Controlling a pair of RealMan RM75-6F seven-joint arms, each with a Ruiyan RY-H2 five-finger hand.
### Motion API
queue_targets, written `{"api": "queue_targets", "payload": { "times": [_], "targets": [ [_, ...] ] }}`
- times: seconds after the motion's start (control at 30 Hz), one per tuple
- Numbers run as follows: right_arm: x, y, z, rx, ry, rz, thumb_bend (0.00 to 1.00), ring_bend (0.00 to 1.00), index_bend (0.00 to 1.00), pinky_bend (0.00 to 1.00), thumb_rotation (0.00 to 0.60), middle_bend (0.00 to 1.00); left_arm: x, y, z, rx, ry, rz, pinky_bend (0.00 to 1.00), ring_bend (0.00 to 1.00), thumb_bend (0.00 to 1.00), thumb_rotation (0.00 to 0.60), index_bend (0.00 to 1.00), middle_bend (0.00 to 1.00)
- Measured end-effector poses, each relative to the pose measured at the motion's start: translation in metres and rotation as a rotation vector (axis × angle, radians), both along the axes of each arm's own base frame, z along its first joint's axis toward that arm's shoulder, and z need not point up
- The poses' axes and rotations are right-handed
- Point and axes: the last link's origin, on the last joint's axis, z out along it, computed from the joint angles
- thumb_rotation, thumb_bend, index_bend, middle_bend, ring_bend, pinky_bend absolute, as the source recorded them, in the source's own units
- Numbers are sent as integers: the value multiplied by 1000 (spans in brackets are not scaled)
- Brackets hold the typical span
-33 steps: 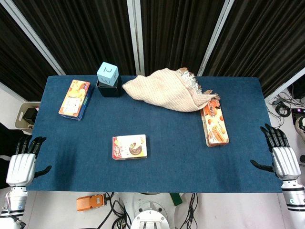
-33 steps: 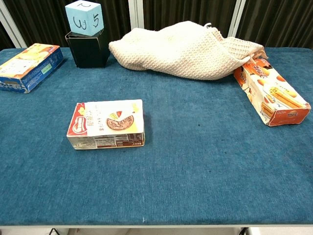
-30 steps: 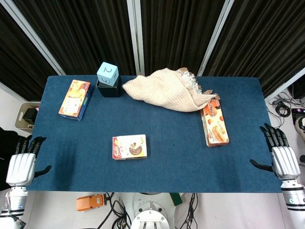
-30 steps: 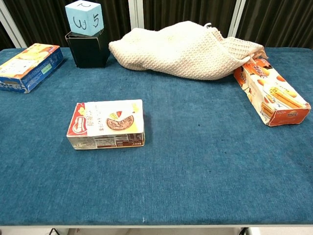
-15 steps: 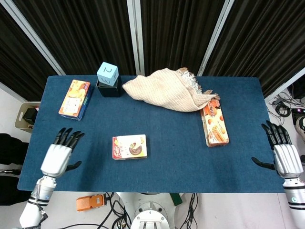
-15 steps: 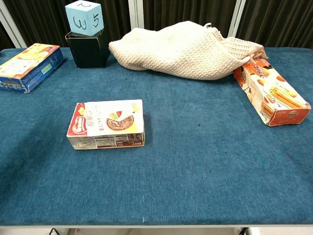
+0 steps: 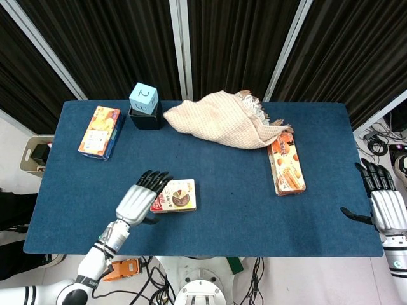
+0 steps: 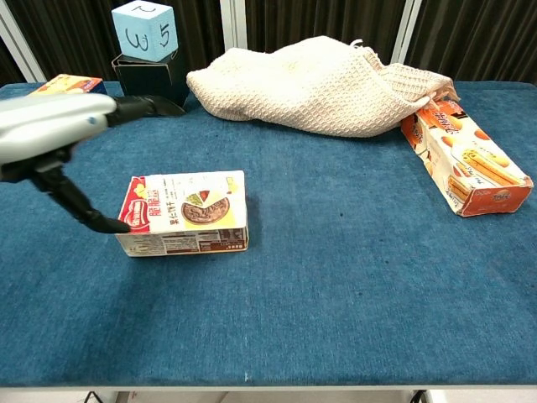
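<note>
My left hand (image 7: 138,202) sits just left of the small box (image 7: 174,196) near the table's (image 7: 229,216) front. Behind, a cube (image 7: 144,98) rests on a holder (image 7: 145,119), a cloth (image 7: 219,119) to its right.

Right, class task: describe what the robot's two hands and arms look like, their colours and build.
Both the left hand and the right hand have silver-grey metallic backs with black fingers. Each sits on a slim silver-white forearm with dark joint rings. No sleeves or markings are legible.
</note>
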Motion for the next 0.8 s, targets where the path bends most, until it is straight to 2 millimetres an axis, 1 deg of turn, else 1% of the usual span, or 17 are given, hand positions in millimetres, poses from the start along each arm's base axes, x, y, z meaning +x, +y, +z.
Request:
{"api": "queue_targets", "payload": {
  "times": [0.23,0.4,0.6,0.8],
  "targets": [
    [-3,-2,-1,6,-1,-7,147,0,0,0,600,43,30,13,-31,-95,27,68,0,0,0,600,0,0],
    [-4,-2,-1,6,-3,-13,147,0,0,0,600,43,44,20,-50,-122,57,128,0,0,0,600,0,0],
    [-5,-3,-2,10,-4,-20,147,0,0,0,600,43,51,34,-65,-102,88,217,0,0,0,600,0,0],
    [-7,-2,-2,8,-7,-28,147,0,0,0,600,43,48,42,-72,-85,132,279,0,0,0,600,0,0]
  ]
}}
